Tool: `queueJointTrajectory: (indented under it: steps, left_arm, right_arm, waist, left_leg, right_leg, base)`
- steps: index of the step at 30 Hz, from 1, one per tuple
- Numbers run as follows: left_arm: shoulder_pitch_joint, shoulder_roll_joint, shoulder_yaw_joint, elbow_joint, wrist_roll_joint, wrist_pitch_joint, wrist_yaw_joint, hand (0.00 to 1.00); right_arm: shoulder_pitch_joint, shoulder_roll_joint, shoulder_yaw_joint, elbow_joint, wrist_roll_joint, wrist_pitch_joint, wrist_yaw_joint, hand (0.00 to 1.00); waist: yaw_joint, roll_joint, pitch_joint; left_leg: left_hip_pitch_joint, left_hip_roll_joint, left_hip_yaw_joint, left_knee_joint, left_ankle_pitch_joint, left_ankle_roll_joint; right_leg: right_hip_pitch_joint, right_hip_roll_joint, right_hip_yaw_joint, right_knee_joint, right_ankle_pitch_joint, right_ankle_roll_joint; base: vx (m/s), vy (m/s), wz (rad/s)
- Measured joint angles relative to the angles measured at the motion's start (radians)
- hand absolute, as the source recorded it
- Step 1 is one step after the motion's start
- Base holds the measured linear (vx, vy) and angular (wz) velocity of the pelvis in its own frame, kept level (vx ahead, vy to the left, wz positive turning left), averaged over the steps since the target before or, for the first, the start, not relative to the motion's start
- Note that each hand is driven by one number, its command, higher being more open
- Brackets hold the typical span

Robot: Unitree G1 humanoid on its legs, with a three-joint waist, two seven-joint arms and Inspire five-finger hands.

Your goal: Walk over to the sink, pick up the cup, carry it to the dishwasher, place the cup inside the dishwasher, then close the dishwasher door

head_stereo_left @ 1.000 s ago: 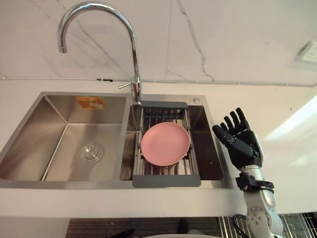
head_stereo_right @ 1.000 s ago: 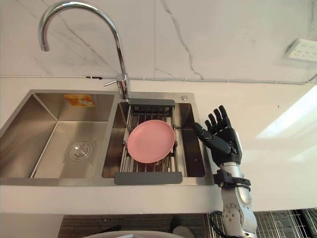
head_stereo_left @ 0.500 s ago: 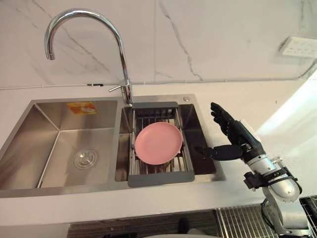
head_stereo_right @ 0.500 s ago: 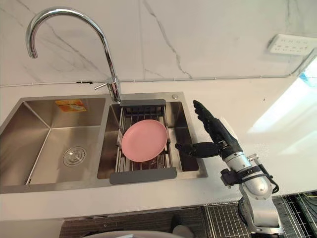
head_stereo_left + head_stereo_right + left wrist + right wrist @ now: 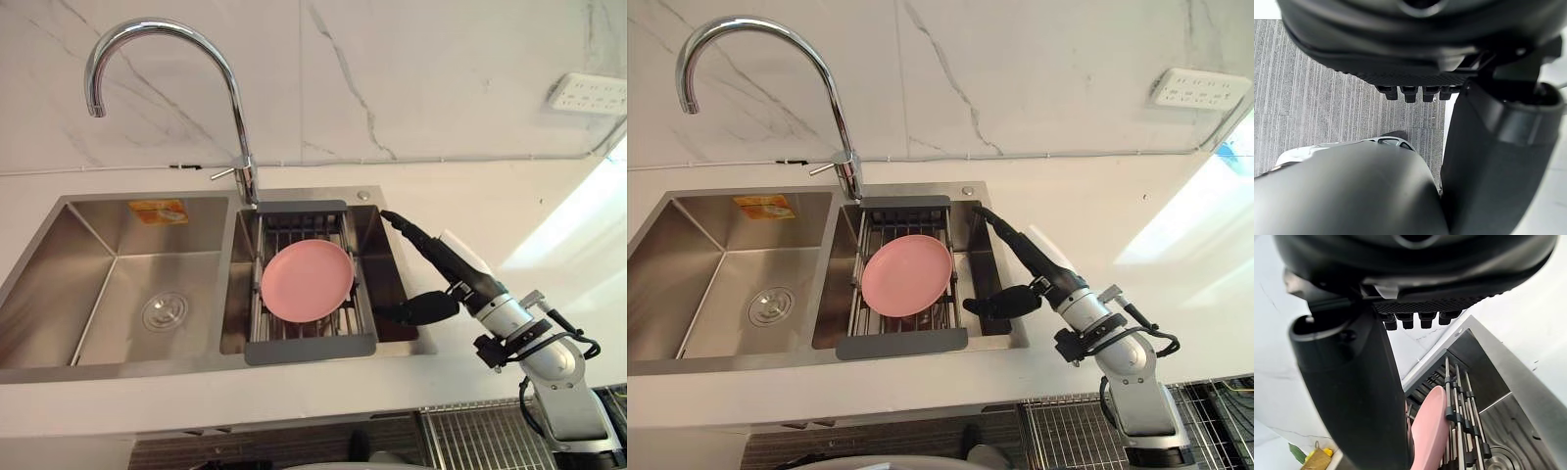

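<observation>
right hand (image 5: 453,277) open beside pink plate (image 5: 307,281) flat on sink rack (image 5: 309,350)

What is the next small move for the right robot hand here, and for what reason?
Probably ease the right robot hand leftward and down toward the round pink plate. It is open, beside the plate's right rim but apart, and the plate rests on the grey slatted rack over the steel sink.

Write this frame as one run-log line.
stage: at sink | right robot hand: open, over right basin, apart from pink plate | pink plate: on drain rack | left robot hand: open, idle above floor
</observation>
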Motion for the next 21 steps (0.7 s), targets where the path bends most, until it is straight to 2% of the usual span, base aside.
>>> queueJointTrajectory:
  steps: [8,16,21]
  left_arm:
    - [0.003,0.0,-0.012,0.009,-0.015,0.002,0.0,1.0]
    - [0.003,0.002,-0.02,0.008,-0.034,-0.002,-0.003,1.0]
    - [0.006,0.002,-0.02,0.009,-0.029,-0.031,-0.013,1.0]
  right_arm:
    - [0.0,0.014,0.071,0.009,-0.05,0.011,-0.061,1.0]
    - [-0.005,0.074,0.131,0.105,-0.102,0.04,-0.102,1.0]
    - [-0.005,0.093,0.153,0.128,-0.119,0.064,-0.156,1.0]
  waist:
    - [0.001,0.0,-0.021]
    - [0.015,-0.001,-0.021]
    - [0.026,-0.002,-0.021]
  left_leg:
    - [0.0,-0.013,-0.022,-0.024,0.022,0.004]
    - [0.0,-0.012,-0.039,-0.053,0.048,0.001]
    - [-0.001,-0.01,-0.043,-0.056,0.05,0.0]
  right_leg:
    - [0.002,-0.01,-0.018,0.0,0.002,0.002]
    - [0.002,-0.01,-0.043,-0.001,-0.004,0.0]
    - [0.002,-0.007,-0.047,0.0,-0.002,-0.005]
  base:
    - [-0.04,-0.001,0.07]
    - [-0.06,-0.017,0.09]
    - [-0.01,-0.002,0.01]
